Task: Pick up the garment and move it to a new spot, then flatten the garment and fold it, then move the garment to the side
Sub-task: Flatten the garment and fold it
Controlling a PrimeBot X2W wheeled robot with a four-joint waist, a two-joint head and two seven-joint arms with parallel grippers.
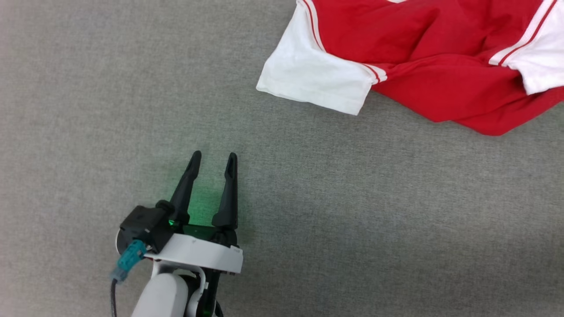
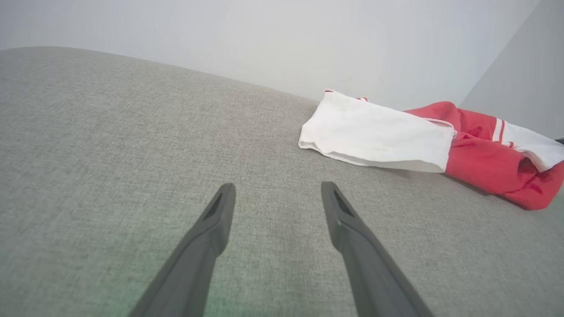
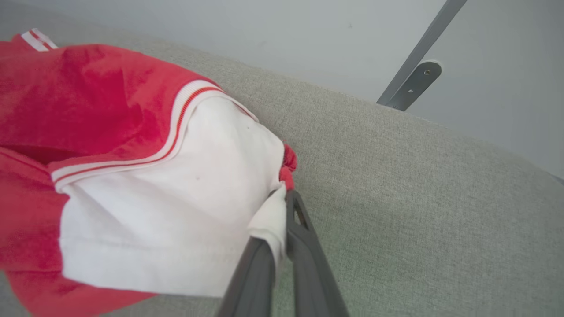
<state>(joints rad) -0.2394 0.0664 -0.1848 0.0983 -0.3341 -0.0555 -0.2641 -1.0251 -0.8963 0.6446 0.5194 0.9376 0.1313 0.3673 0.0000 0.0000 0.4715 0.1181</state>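
Red garment (image 1: pixel 423 66) lies crumpled at far right of grey desk (image 1: pixel 352 220). My right end effector (image 3: pixel 286 196) is clenched on its white sleeve hem. My left end effector (image 1: pixel 213 158) is released, fingers spread, near left, well apart from garment.

Grey woven-cloth surface (image 1: pixel 308 211), flat and plain. One red T-shirt (image 1: pixel 440 66) lies on it, rumpled and bunched, toward the robot's right. Its white sleeve (image 1: pixel 308 75) is spread flat on the cloth, the hem facing the middle.
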